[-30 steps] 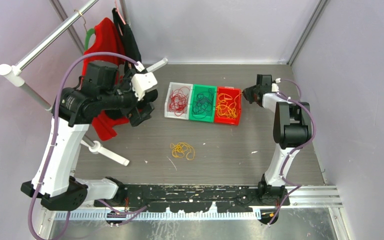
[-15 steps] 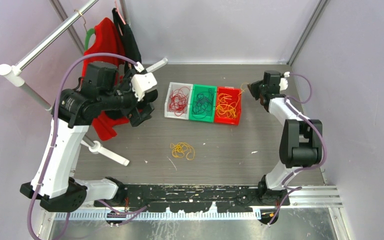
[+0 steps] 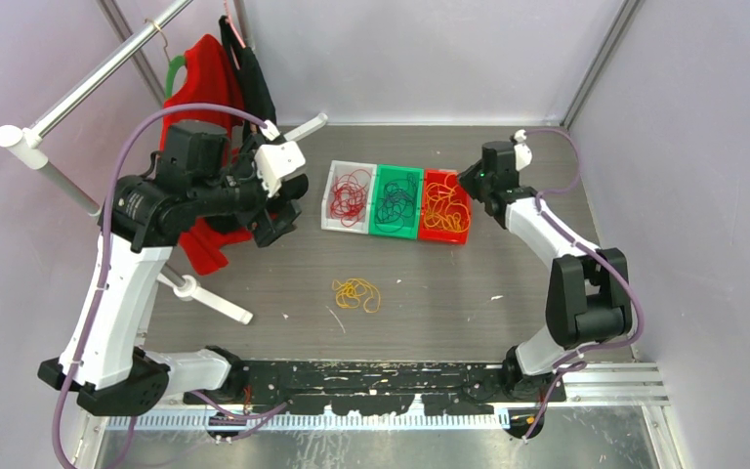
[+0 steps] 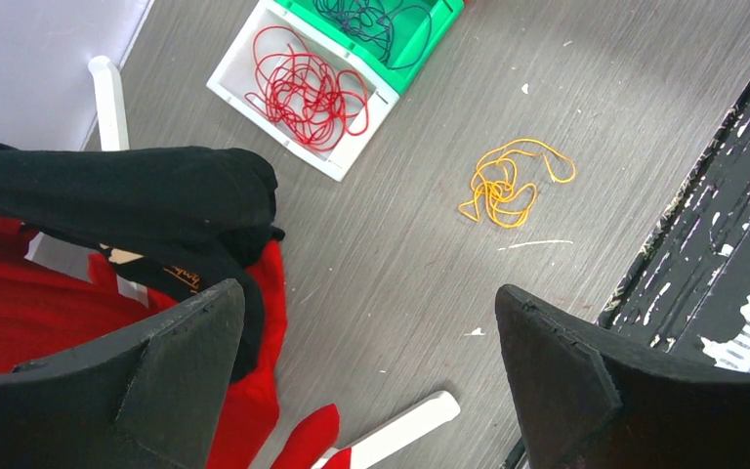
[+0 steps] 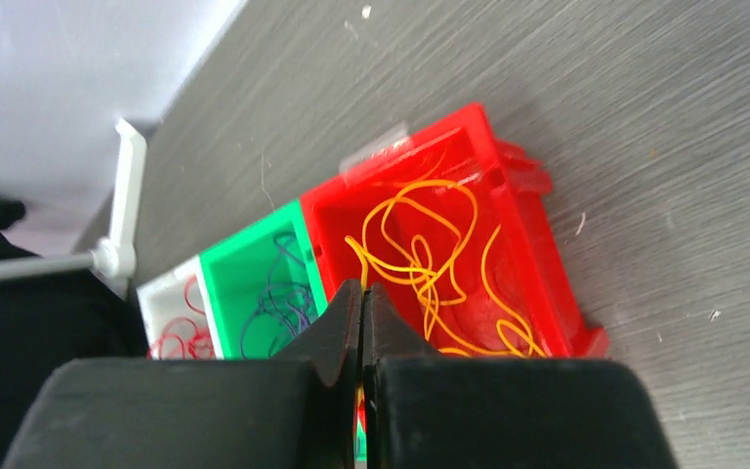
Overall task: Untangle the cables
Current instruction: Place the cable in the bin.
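From above, the right gripper (image 3: 466, 180) has swung back over the red bin (image 3: 445, 237) and its orange cables (image 3: 442, 205). One yellow-orange bunch (image 3: 355, 293) lies loose on the table (image 3: 430, 293). Left wrist: the left gripper (image 4: 366, 362) gapes empty with that bunch in view. Right wrist: jaws pressed together (any pinched strand is hidden); a drop-off seems due.

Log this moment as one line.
left end effector open | right end effector shut at red bin | yellow cables loose on table
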`<state>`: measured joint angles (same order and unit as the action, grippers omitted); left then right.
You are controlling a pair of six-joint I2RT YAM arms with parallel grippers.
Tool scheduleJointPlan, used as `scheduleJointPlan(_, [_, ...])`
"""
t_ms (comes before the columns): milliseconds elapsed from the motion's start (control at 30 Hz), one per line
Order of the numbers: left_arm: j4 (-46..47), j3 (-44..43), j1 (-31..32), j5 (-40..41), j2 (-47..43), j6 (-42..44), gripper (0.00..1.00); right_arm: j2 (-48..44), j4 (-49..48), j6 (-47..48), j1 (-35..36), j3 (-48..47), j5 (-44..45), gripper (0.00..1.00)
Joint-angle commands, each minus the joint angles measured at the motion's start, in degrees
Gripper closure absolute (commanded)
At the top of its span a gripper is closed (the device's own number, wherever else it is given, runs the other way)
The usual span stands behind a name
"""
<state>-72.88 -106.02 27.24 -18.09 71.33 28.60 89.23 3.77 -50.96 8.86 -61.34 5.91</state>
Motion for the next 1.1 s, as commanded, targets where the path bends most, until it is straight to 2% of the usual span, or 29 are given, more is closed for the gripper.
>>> scheduleJointPlan(0, [2.79, -0.05, -0.35, -1.25, -1.54, -1.13, 0.00, -1.21, 1.39, 4.86, 3.32, -1.14, 4.50, 0.99])
scheduleJointPlan(233, [3.10, 0.09, -0.35, -1.57, -1.85, -1.37, 0.00, 5.41, 3.10, 5.58, 4.58, -2.80, 5.16, 0.99])
scheduleJointPlan(433, [2.46, 1.66, -0.34, -1.45, -2.14, -0.95, 0.01, 13.67, 5.55, 8.01, 6.03, -8.74, 7.18, 0.99])
scheduleJointPlan(567, [1.07, 3.71, -0.35, -1.36, -1.62, 0.02, 0.01, 15.48, 6.72, 10.94, 7.71, -12.37, 8.71, 0.98])
scheduleJointPlan(600, [0.67, 4.36, -0.35, -1.26, -1.37, 0.25, 0.01, 14.84, 6.47, 11.48, 7.99, -12.63, 8.75, 0.94])
scheduleJointPlan(667, [0.32, 6.19, -0.43, -0.90, -1.03, 0.91, 0.01, 12.71, 5.41, 12.51, 8.26, -12.61, 8.40, 0.76])
scheduleJointPlan(833, [1.17, 12.80, -1.25, -0.71, -0.58, 1.78, 0.01, 6.71, 5.61, 15.03, 8.75, -13.59, 6.37, 0.49])
scheduleJointPlan(967, [2.30, 17.24, -2.77, -1.01, -0.29, 2.56, 0.00, -0.35, 5.90, 18.79, 11.11, -11.42, 6.48, 0.36])
scheduleJointPlan(1067, [2.42, 18.50, -4.95, -2.43, 0.59, 2.90, 0.01, -5.85, 7.85, 21.07, 14.63, -8.36, 6.03, 0.33])
